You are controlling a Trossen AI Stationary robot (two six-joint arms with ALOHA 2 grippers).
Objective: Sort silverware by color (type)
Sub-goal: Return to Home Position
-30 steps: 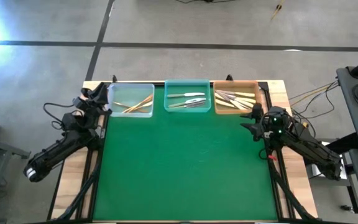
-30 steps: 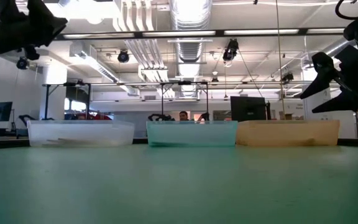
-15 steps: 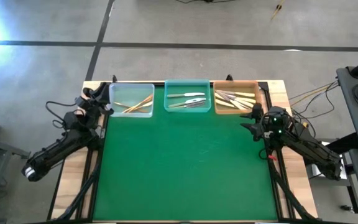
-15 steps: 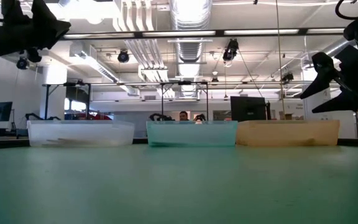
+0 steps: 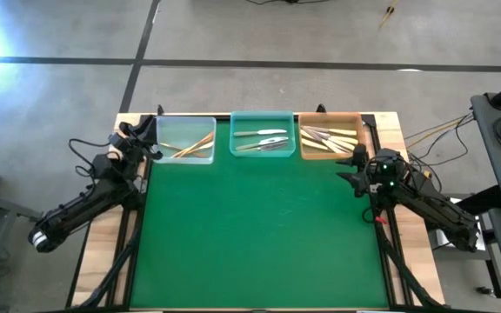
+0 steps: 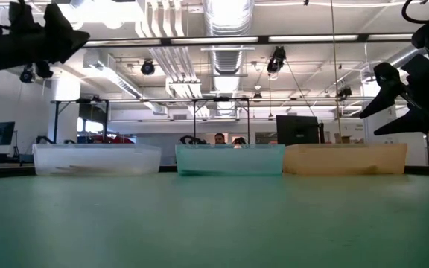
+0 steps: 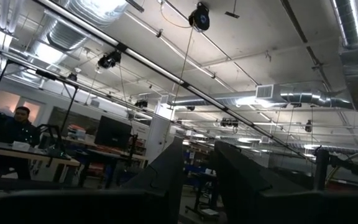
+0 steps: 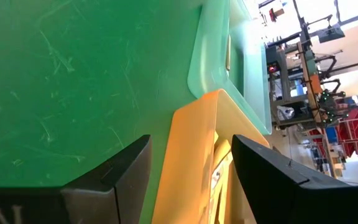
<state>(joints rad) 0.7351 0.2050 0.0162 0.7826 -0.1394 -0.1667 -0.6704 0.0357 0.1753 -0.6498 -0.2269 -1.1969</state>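
High view shows silverware [image 5: 262, 137] inside bins [image 5: 259, 115]; low view (walls only) doesn't.

The silverware [image 5: 263, 139] is too small to count overhead; bin walls [image 6: 229, 159] obscure it low down.

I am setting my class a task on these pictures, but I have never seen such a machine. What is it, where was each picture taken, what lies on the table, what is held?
It is a robot with two dark arms at a table. One picture looks straight down, one looks level across the table, one comes from each wrist. The left arm is beside the clear bin, the right arm beside the amber bin; both pairs of jaws stand open and hold nothing. On the green mat three bins stand in a row: gold cutlery in the clear one, silver cutlery in the teal bin, cream-handled knives in the amber one.
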